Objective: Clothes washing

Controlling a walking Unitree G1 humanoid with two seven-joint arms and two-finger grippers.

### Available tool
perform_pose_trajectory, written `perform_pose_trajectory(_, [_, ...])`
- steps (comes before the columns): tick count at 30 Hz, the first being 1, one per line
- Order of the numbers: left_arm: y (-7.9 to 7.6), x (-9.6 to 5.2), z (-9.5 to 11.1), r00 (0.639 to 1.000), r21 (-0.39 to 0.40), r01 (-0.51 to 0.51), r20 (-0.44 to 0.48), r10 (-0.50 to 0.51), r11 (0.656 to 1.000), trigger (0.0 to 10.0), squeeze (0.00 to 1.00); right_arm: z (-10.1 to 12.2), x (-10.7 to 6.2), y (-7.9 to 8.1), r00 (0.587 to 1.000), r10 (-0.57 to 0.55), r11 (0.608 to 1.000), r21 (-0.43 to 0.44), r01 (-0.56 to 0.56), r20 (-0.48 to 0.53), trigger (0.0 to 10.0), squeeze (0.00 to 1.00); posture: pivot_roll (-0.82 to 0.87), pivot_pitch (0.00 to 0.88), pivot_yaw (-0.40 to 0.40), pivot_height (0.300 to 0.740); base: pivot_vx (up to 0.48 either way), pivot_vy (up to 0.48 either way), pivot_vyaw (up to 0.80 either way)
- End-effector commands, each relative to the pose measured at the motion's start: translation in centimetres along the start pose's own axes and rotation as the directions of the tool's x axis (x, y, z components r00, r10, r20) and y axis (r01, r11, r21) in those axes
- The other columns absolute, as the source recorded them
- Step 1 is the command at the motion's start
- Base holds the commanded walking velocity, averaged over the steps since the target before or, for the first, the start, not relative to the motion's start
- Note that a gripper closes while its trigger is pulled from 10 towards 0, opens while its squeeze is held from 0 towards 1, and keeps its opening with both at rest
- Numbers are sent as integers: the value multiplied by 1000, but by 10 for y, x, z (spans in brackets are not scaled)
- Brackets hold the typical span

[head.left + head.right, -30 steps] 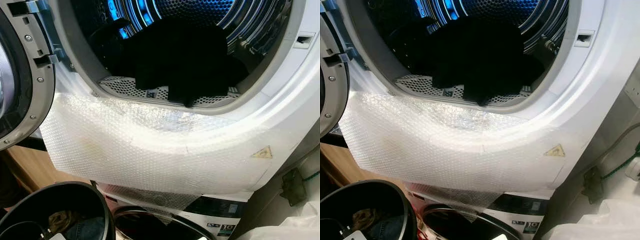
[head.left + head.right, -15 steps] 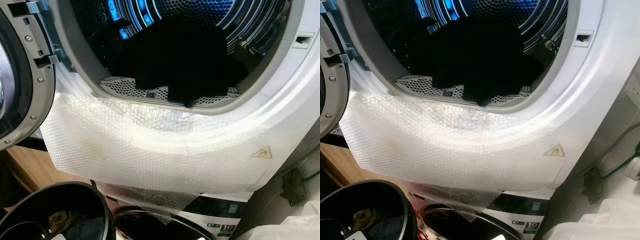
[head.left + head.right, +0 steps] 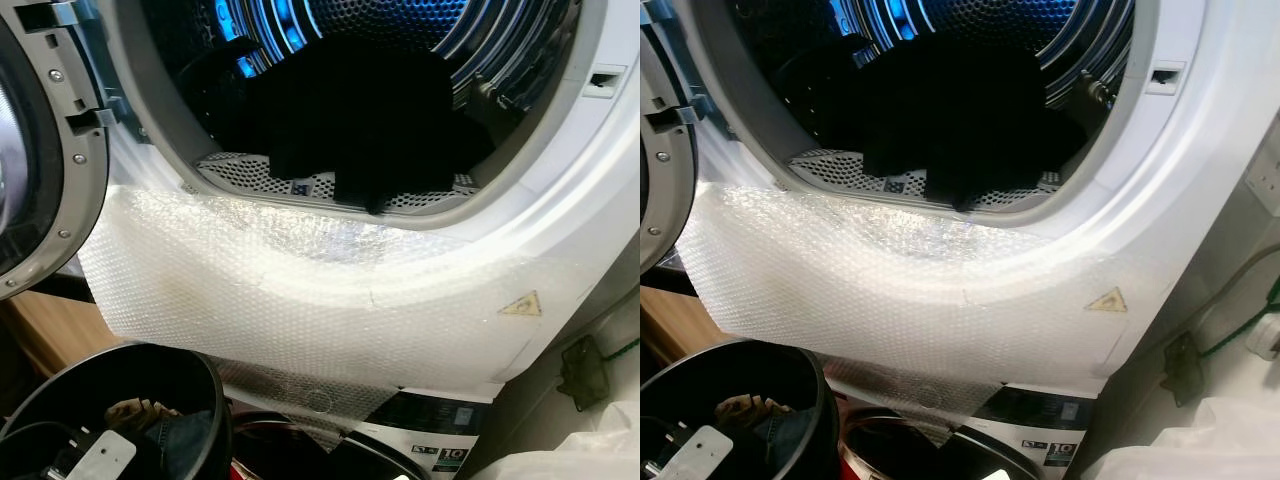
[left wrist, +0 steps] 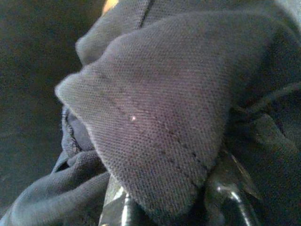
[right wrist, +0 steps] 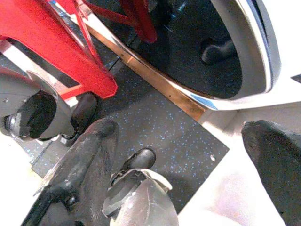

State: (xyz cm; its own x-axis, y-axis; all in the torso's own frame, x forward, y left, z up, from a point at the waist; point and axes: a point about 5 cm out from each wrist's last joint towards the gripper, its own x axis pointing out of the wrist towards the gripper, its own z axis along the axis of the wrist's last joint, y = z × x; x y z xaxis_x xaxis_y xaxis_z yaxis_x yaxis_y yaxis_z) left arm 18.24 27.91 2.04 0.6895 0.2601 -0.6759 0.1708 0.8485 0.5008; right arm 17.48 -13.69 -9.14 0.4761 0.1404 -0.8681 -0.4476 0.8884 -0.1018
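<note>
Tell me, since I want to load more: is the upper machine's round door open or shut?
Open. The grey-rimmed round door is swung aside at the left, and dark clothes lie in the exposed blue-lit drum.

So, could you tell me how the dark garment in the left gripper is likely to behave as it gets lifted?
The dark garment is folded and creased between the left gripper's fingers, so it will probably hang limp. The knit weave looks thin, likely light. It may snag rather than slip.
</note>
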Motion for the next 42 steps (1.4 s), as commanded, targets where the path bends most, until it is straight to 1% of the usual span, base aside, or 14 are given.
perform_pose_trajectory(1, [2, -19, 14, 993, -74, -81, 79, 87, 994, 0, 0, 4, 1, 3, 1000, 13, 1000, -6, -12, 11, 10000, 0, 312, 0, -5, 740, 0, 0, 0])
perform_pose_trajectory(8, [6, -45, 26, 966, -130, -186, 157, 205, 974, 0, 0, 5, 1, 3, 1000, 18, 1000, -10, -18, 11, 10000, 0, 323, 0, -5, 740, 0, 0, 0])
perform_pose_trajectory(11, [16, -57, 34, 926, -149, -287, 212, 314, 946, 0, 0, 5, 1, 3, 1000, 19, 1000, -13, -19, 12, 10000, 0, 334, 0, -8, 740, 0, 0, 0])
perform_pose_trajectory(13, [24, -67, 47, 872, -155, -363, 292, 393, 919, 0, 0, 6, 1, 3, 1000, 22, 1000, -17, -21, 12, 10000, 0, 354, 0, -12, 740, 0, 0, 0])
perform_pose_trajectory(16, [26, -71, 52, 848, -157, -390, 323, 421, 907, 0, 0, 6, 1, 3, 1000, 23, 1000, -19, -23, 12, 10000, 0, 354, 0, -12, 740, 0, 0, 0])
perform_pose_trajectory(19, [31, -92, 71, 734, -169, -503, 435, 522, 848, 0, 0, 11, 2, 5, 999, 29, 999, -25, -28, 20, 10000, 0, 365, 0, -11, 740, 0, 0, 0])
perform_pose_trajectory(25, [31, -112, 84, 624, -188, -559, 546, 559, 808, 0, 0, 14, 2, 5, 999, 31, 999, -29, -30, 26, 10000, 0, 376, 0, -12, 740, 0, 0, 0])
perform_pose_trajectory(29, [23, -122, 102, 562, -126, -526, 691, 455, 841, 0, 0, 14, 2, 7, 999, 38, 998, -42, -37, 23, 10000, 0, 396, 0, -16, 740, 0, 0, 0])
perform_pose_trajectory(33, [-8, -131, 118, 510, 30, -327, 847, 150, 944, 0, 0, 14, 2, 9, 999, 45, 998, -49, -44, 23, 10000, 0, 408, 0, -16, 740, 0, 0, 0])
perform_pose_trajectory(37, [-17, -136, 127, 462, 93, -255, 886, 37, 962, 0, 0, 15, 3, 11, 999, 48, 998, -51, -47, 26, 10000, 0, 411, 0, -14, 740, 0, 0, 0])
perform_pose_trajectory(39, [-22, -137, 132, 451, 103, -142, 892, -28, 985, 0, 0, 16, 3, 12, 998, 50, 998, -52, -48, 27, 10000, 0, 410, 0, -12, 740, 0, 0, 0])
perform_pose_trajectory(40, [-25, -139, 136, 432, 130, -93, 899, -77, 987, 0, 0, 17, 3, 12, 998, 50, 997, -51, -49, 29, 10000, 0, 409, 0, -10, 740, 0, 0, 0])
perform_pose_trajectory(41, [-35, -142, 141, 401, 193, 77, 892, -208, 978, 0, 0, 17, 3, 12, 998, 50, 998, -49, -49, 31, 10000, 0, 406, 0, -8, 740, 0, 0, 0])
perform_pose_trajectory(42, [-37, -144, 144, 380, 219, 94, 894, -239, 971, 0, 0, 17, 3, 13, 998, 51, 998, -49, -49, 31, 10000, 0, 406, 0, -5, 740, 0, 0, 0])
